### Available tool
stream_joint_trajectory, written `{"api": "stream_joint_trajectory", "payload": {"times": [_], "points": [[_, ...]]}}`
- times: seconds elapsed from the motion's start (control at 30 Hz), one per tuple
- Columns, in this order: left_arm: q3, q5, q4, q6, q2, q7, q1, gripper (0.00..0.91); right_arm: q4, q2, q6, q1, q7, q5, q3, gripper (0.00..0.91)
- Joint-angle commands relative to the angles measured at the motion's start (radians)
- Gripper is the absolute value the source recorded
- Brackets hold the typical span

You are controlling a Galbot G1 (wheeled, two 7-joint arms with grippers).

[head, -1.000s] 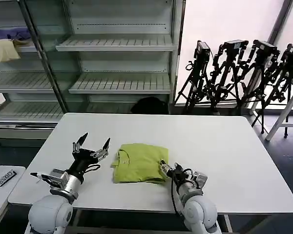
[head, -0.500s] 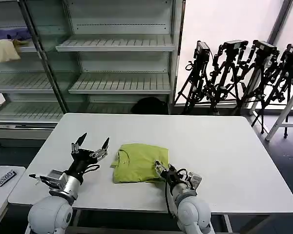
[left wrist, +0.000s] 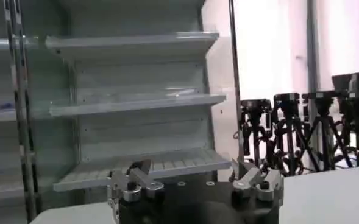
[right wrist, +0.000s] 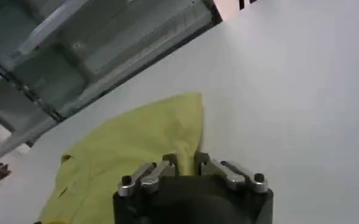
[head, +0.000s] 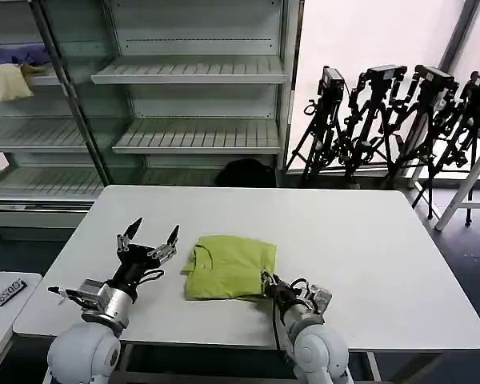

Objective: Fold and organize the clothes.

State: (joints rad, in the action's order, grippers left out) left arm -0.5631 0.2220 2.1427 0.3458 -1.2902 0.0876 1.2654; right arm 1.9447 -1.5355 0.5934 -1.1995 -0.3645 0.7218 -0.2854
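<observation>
My right gripper (head: 266, 280) pinches the folded T-shirt (head: 228, 266) at its near right corner; my left gripper (head: 150, 240) hovers wide beside its left edge; a one-sided pull risks undoing the fold.

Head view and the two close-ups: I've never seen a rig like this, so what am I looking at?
It's a two-armed robot at a white table. The wide picture comes from its head; the others come from cameras on its wrists. On the table lies a folded lime T-shirt. The right gripper sits at the shirt's near right corner, jaws closed on the edge of the fabric, as the right wrist view shows. The left gripper waits beside the shirt, jaws spread, holding nothing. Behind stand shelves and tripods.
</observation>
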Motion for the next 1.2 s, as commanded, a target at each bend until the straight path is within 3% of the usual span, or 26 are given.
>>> {"api": "stream_joint_trajectory", "payload": {"times": [0.03,0.6,0.63,0.67,0.97,1.03,1.2], "points": [[-0.005,0.0,-0.002,-0.003,-0.002,-0.002,0.004,0.907,0.026,0.008,-0.004,0.0,-0.002,0.015,-0.019,0.0],[0.028,-0.013,-0.021,-0.011,-0.011,-0.003,0.005,0.907,0.08,0.088,-0.003,-0.029,0.013,0.031,-0.102,0.0],[0.03,-0.014,-0.023,-0.011,-0.011,-0.003,0.006,0.907,0.079,0.087,-0.003,-0.029,0.017,0.024,-0.102,0.544],[0.031,-0.015,-0.024,-0.012,-0.012,-0.003,0.005,0.907,0.074,0.083,-0.003,-0.031,0.028,0.008,-0.1,0.907],[0.032,-0.007,-0.03,-0.025,-0.011,0.0,0.014,0.907,0.094,0.082,-0.007,-0.046,0.047,-0.102,-0.101,0.907],[0.032,0.005,-0.031,-0.03,-0.011,0.003,0.014,0.907,0.105,0.084,-0.008,-0.055,0.053,-0.17,-0.104,0.907],[0.038,0.029,-0.042,-0.042,-0.012,0.004,0.018,0.907,0.141,0.069,-0.011,-0.092,0.157,-0.498,-0.149,0.907]]}}
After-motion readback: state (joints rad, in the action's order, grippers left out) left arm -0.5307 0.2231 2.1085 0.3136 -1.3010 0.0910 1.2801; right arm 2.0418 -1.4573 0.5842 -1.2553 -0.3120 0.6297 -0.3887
